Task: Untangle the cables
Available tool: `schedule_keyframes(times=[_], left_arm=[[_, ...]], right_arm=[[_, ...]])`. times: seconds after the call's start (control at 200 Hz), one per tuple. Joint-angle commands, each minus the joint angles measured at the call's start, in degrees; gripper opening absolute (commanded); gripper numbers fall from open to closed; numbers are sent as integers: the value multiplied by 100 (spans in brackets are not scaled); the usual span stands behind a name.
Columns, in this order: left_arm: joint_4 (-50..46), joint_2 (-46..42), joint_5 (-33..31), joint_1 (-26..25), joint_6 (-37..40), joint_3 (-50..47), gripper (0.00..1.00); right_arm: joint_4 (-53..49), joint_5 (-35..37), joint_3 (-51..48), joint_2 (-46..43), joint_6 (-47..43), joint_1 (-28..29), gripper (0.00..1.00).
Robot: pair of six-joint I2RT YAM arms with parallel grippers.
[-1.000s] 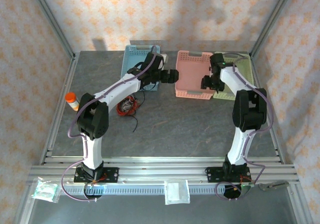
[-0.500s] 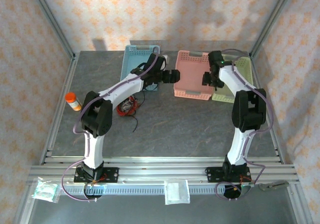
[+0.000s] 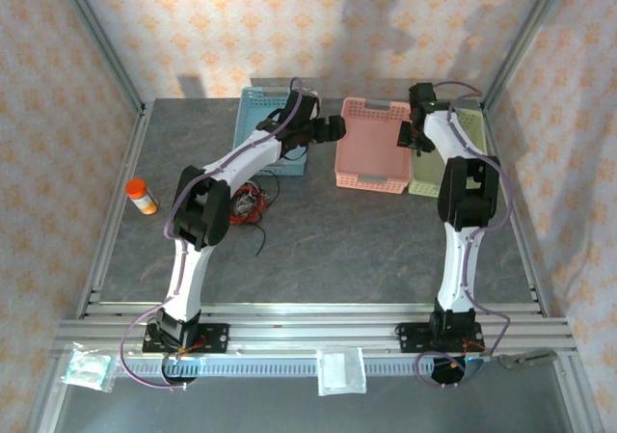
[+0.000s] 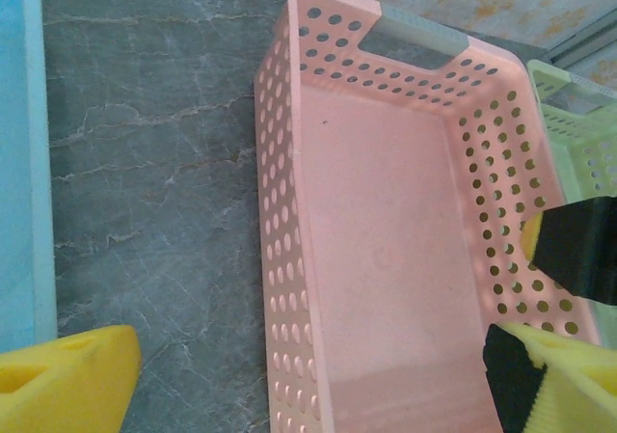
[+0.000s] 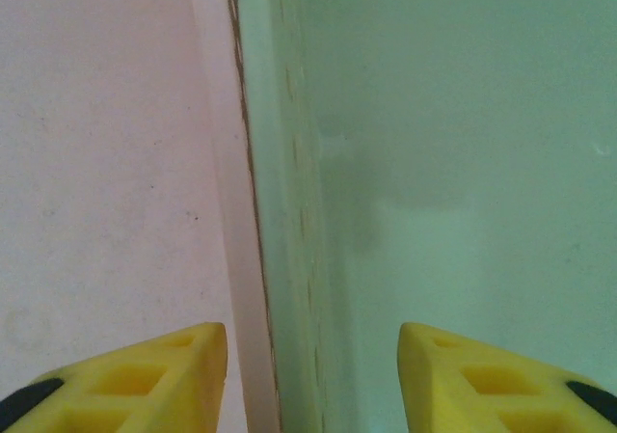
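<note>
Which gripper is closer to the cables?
Left. The left gripper hovers by the pink basket, just beyond the cables; the right gripper is farther, where that basket meets the green basket.

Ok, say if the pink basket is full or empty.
Empty: the pink basket shows a bare floor in the left wrist view.

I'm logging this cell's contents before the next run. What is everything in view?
cables: 1 tangled bundle, red, black and pale, on the table beside the left arm
blue basket: 1, far edge
pink basket: 1, far edge, middle of the row
green basket: 1, touching the pink one's right side
bottle: 1, orange, table's left side
packets: 2, pale, near rail
table: 1, grey
left gripper: open, at the pink basket's left edge
right gripper: open, over the pink-green border
</note>
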Motion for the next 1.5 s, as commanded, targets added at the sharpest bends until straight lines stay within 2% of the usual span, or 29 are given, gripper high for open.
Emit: schedule_keyframes(times=[0.0, 0.24, 0.731, 1.172, 1.492], left_arm=[[86, 33, 277, 65, -208, 2, 94], [332, -70, 555, 228, -329, -299, 93], [652, -434, 967, 593, -269, -991, 92], [514, -485, 1032, 611, -120, -973, 92], [491, -624, 1023, 612, -102, -1096, 92]], right_arm=[[-285, 94, 198, 81, 12, 14, 45], [-75, -36, 76, 9, -189, 87, 29], [129, -389, 501, 392, -202, 569, 28], [470, -825, 1361, 1039, -842, 615, 23], [630, -1392, 1743, 1245, -355, 627, 23]])
